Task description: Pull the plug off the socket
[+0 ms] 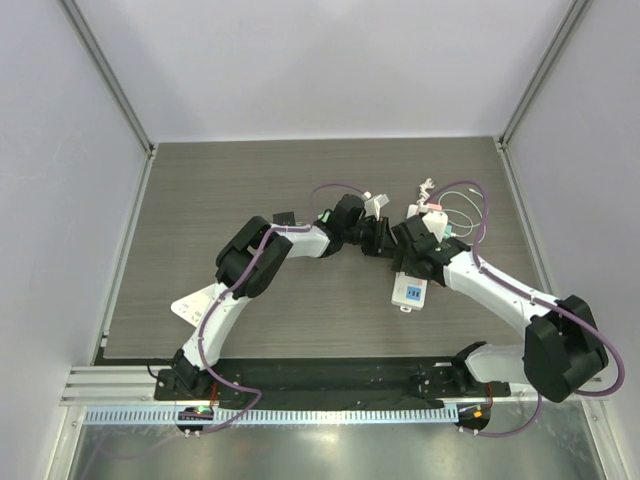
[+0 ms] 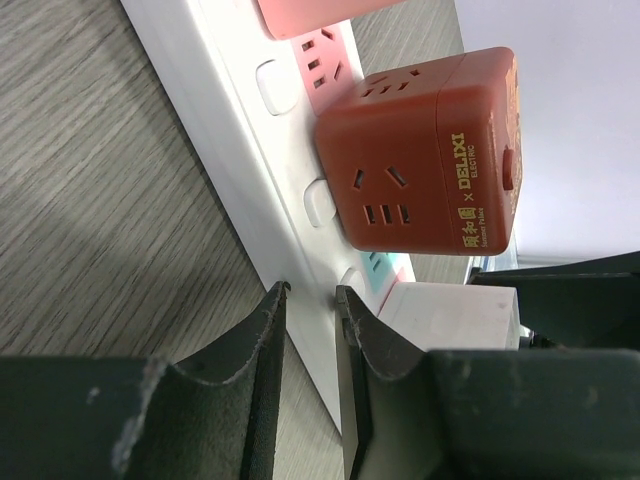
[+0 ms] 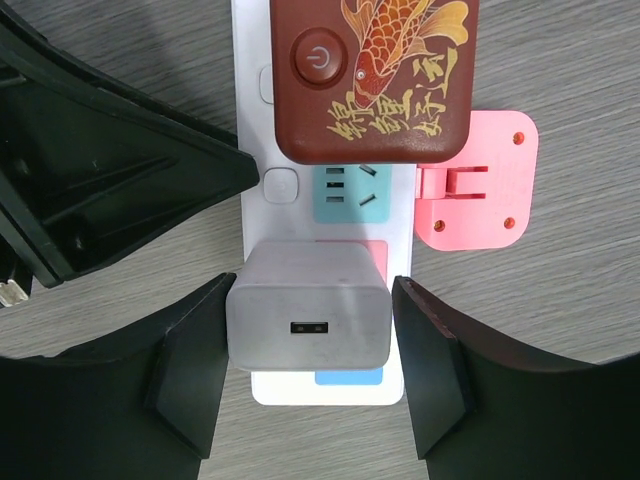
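A white power strip (image 3: pixel 250 120) lies on the wooden table; its near end shows in the top view (image 1: pixel 410 292). A white USB charger plug (image 3: pixel 310 320) sits in its pink socket, next to the end one. My right gripper (image 3: pixel 312 285) is open, with its fingers (image 3: pixel 190 350) close on either side of the charger: the left one is at its side and the right one is a small gap away. My left gripper (image 2: pixel 310 292) is shut on the long edge of the strip (image 2: pixel 240 150), beside the charger (image 2: pixel 450 315). In the top view both grippers, left (image 1: pixel 378 238) and right (image 1: pixel 412 250), meet over the strip.
A dark red cube adapter (image 3: pixel 375 80) with a fish print is plugged in beside the charger; it also shows in the left wrist view (image 2: pixel 420 165). A pink holder (image 3: pixel 475 190) lies against the strip's side. White and purple cables (image 1: pixel 465 205) lie behind the strip. The left gripper's black body (image 3: pixel 100 170) is close on the left.
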`<state>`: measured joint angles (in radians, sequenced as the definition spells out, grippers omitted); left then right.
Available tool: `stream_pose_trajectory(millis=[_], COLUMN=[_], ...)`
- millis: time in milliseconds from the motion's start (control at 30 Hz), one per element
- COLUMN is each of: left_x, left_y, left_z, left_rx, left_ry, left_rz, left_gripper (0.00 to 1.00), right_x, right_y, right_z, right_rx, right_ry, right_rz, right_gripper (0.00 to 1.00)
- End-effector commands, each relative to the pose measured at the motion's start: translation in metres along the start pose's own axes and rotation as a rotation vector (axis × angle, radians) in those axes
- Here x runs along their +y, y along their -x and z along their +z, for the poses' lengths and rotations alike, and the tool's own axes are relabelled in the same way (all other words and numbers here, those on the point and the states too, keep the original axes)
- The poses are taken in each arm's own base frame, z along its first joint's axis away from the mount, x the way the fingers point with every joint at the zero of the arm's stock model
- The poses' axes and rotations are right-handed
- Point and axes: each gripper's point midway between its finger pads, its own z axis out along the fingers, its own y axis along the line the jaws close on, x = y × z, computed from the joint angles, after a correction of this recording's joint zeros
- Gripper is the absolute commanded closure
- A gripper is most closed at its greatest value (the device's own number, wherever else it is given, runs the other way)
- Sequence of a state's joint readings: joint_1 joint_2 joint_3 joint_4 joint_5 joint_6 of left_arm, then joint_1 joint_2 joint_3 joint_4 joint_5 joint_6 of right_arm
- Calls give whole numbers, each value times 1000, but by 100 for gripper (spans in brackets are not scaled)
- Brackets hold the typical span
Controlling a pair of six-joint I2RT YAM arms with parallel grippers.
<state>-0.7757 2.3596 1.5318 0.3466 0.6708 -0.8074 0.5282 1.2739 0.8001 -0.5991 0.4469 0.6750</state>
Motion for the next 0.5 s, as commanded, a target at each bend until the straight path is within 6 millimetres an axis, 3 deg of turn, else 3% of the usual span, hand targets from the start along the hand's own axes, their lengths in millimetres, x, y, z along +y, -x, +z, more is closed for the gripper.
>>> stream_pose_trajectory(millis=[0, 167, 267, 367, 400, 467], left_x=[14, 15, 15, 15, 15, 15], left_y=[-26, -28, -27, -28, -28, -29], left_z=[4, 6, 6, 7, 7, 8], left_rx=[56, 63, 63, 66, 69, 71], left_ry=[63, 58, 57, 57, 53, 53], left_rz=[-33, -43, -44, -50, -50, -52], left_gripper=[75, 75, 75, 75, 75, 76], right_x=[0, 1, 2, 8, 8, 10], right_y=[12, 14, 13, 13, 14, 21], right_z=[-1, 2, 4, 2, 1, -5], right_rx=[-46, -48, -36, -25, -24, -39], right_ry=[-21, -36, -35, -9, -5, 3], right_rz=[4, 0, -5, -2, -16, -8], right_gripper=[34, 35, 41, 55, 70, 81])
